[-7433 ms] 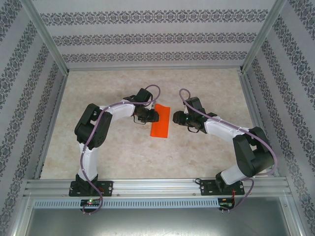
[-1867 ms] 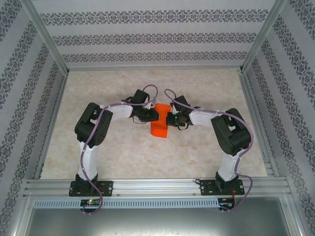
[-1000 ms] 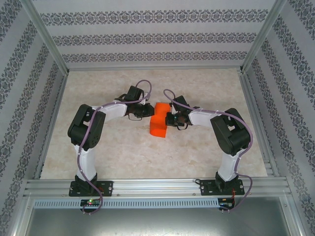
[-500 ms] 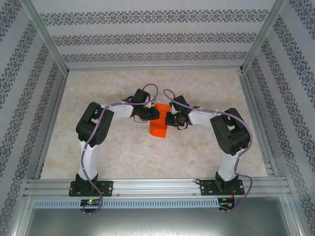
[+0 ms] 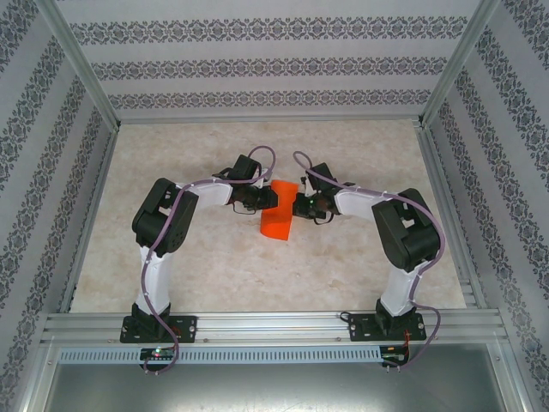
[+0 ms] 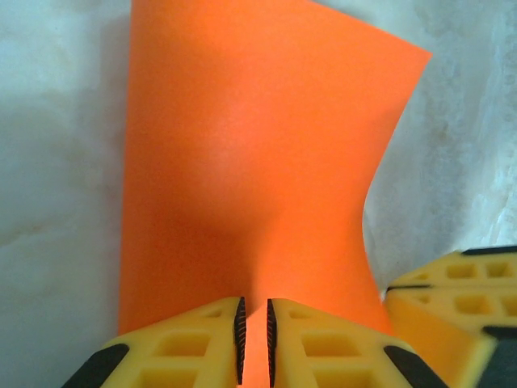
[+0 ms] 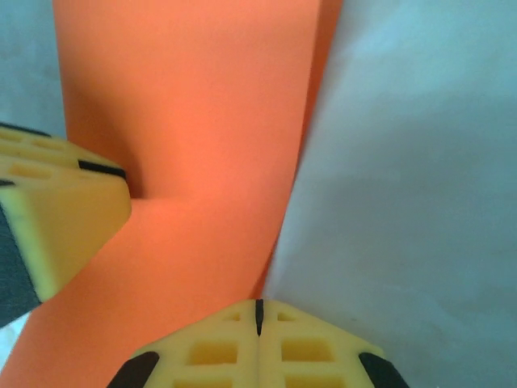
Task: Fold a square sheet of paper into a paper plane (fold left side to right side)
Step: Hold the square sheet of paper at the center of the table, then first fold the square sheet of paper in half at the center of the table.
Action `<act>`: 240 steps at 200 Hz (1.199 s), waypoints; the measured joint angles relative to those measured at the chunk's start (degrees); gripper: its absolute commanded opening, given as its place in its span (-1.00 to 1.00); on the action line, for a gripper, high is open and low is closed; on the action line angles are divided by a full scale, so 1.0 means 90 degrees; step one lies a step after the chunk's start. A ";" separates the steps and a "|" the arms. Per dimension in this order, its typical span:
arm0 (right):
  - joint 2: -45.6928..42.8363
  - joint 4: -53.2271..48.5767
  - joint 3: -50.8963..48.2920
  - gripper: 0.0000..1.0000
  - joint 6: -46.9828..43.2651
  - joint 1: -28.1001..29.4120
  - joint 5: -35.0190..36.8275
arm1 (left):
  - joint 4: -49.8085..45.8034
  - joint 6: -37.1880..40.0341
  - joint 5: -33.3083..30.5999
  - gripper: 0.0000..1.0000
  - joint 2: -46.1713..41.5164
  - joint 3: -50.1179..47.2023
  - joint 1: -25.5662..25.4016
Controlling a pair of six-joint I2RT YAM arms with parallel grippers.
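Observation:
The square sheet of paper (image 5: 276,221) is bright orange and lies mid-table as a narrow folded strip between both grippers. My left gripper (image 5: 268,199) is at the strip's upper left. In the left wrist view its jaws (image 6: 253,339) stand a sliver apart, shut on a raised ridge of the paper (image 6: 242,162), which bows upward. My right gripper (image 5: 298,206) is shut with nothing in it. Its tip (image 7: 258,311) rests at the right edge of the paper (image 7: 194,121). The left gripper's fingers (image 7: 56,218) show beside it.
The pale marbled table top (image 5: 206,266) has free room on every side of the paper. Aluminium rails (image 5: 257,324) run along the near edge, and patterned walls (image 5: 257,69) close in the back and sides.
A second ago the left gripper was drawn back to the left of the paper. It has come back onto the paper's left edge. The right gripper has shifted slightly to the right.

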 measured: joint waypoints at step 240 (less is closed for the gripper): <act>0.1462 -0.0294 0.1790 -1.00 0.0022 -0.0153 -0.0284 | -0.0061 0.0158 0.0049 -0.53 -0.0522 -0.0393 -0.0078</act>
